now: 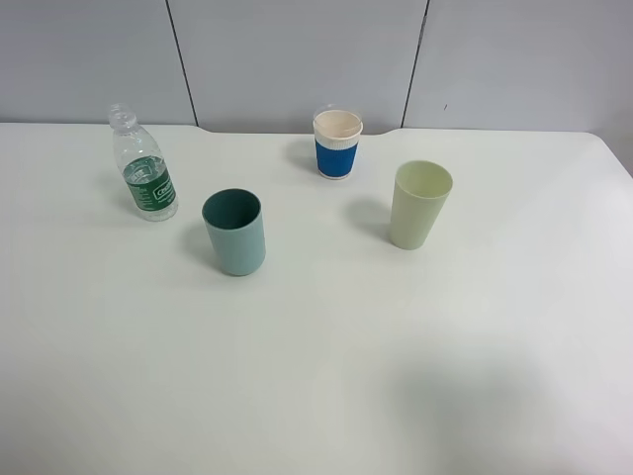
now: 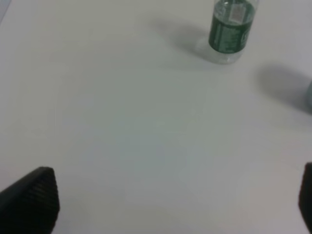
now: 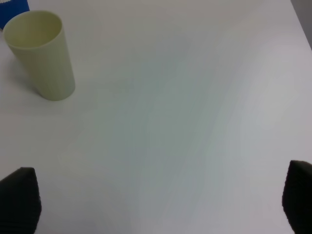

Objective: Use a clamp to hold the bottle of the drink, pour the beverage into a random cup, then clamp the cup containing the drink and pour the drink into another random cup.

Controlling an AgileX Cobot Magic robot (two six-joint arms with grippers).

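A clear plastic bottle (image 1: 144, 166) with a green label stands at the back left of the white table (image 1: 326, 376). A teal cup (image 1: 235, 232) stands to its right, nearer the front. A white cup with a blue sleeve (image 1: 337, 143) stands at the back middle. A pale green cup (image 1: 419, 204) stands right of centre. No gripper shows in the exterior high view. The left gripper (image 2: 170, 200) is open and empty, well short of the bottle (image 2: 231, 28). The right gripper (image 3: 161, 200) is open and empty, apart from the pale green cup (image 3: 41, 54).
A grey panelled wall (image 1: 297, 59) runs behind the table. The table's right edge (image 3: 302, 24) shows in the right wrist view. A corner of the blue-sleeved cup (image 3: 13, 9) shows behind the pale green cup.
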